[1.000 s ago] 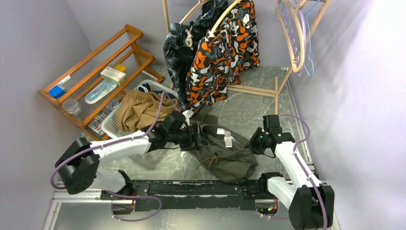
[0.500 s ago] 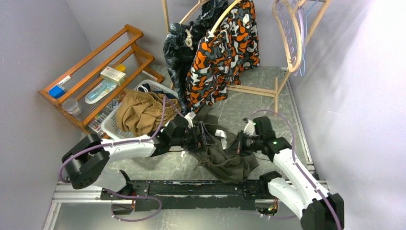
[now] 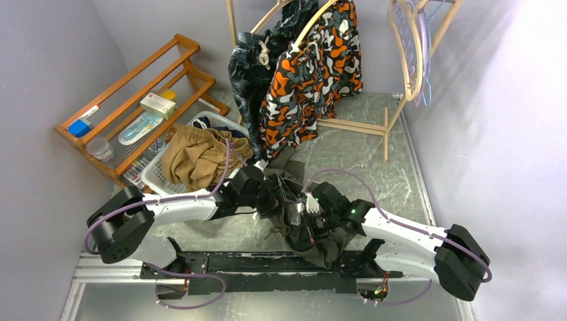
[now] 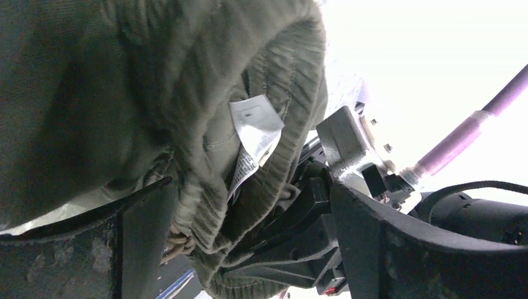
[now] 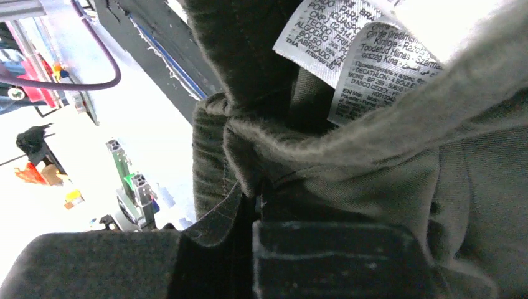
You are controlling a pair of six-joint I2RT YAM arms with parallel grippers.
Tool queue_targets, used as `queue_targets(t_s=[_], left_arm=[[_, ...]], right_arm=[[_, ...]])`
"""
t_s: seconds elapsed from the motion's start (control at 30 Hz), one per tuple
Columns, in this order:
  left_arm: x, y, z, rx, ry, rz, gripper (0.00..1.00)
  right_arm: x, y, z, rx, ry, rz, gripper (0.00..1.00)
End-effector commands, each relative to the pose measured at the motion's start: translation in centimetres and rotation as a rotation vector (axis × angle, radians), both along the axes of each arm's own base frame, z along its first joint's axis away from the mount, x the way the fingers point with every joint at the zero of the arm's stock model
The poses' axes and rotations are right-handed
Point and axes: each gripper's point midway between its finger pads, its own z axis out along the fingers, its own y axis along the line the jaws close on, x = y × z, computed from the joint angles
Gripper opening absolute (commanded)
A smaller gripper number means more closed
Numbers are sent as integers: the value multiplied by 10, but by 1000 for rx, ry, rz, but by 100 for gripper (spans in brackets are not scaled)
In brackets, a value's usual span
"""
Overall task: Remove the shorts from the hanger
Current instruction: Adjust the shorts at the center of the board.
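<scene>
Right now the olive-grey shorts [image 3: 321, 241] lie bunched on the tabletop [image 3: 374, 157] near the middle of its near edge, between the two arms. The right gripper [image 5: 258, 199] is clamped on a fold of the waistband just below the care labels [image 5: 355, 50]. The left gripper [image 4: 252, 187] stands wide, its fingers either side of the ribbed waistband without pinching it.

To do this step well, the right should hold its pinch firm and draw the cloth away gently. The left should close only on a hanger part, if one is there, not on fabric, so nothing snags.

From above, the arms and heaped cloth cover both grips. I cannot tell whether a hanger sits inside the bundle. Dark plastic in the left wrist view may be a hanger or the other gripper.
</scene>
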Motion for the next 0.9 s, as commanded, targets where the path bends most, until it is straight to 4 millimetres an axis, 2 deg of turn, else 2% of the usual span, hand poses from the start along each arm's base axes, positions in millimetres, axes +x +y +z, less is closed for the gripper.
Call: queue_targets(t_s=[0.0, 0.07, 0.2, 0.27, 0.37, 0.5, 0.63, 0.7, 0.77, 0.87], left_arm=[[1, 1, -9, 39, 11, 6, 97], [0, -2, -15, 53, 27, -12, 96], [0, -7, -15, 67, 25, -36, 94], [1, -6, -14, 74, 14, -38, 94], [2, -7, -12, 84, 1, -48, 94], [2, -8, -11, 89, -14, -62, 94], [3, -15, -4, 71, -47, -101, 94], [1, -20, -3, 91, -69, -137, 94], [-2, -27, -4, 123, -88, -179, 94], [-9, -40, -7, 196, -112, -245, 95]], right_arm=[[-20, 17, 10, 106, 2, 95, 0], [-19, 20, 14, 111, -22, 99, 6], [16, 10, 27, 5, -193, -32, 28], [29, 4, 42, -15, -262, -101, 51], [43, -11, 59, -61, -334, -193, 63], [63, -32, 82, -124, -425, -323, 67], [96, -74, 101, -281, -525, -598, 68], [107, -102, 107, -369, -548, -778, 67], [113, -126, 112, -419, -557, -942, 66], [117, -146, 117, -426, -567, -1104, 67]])
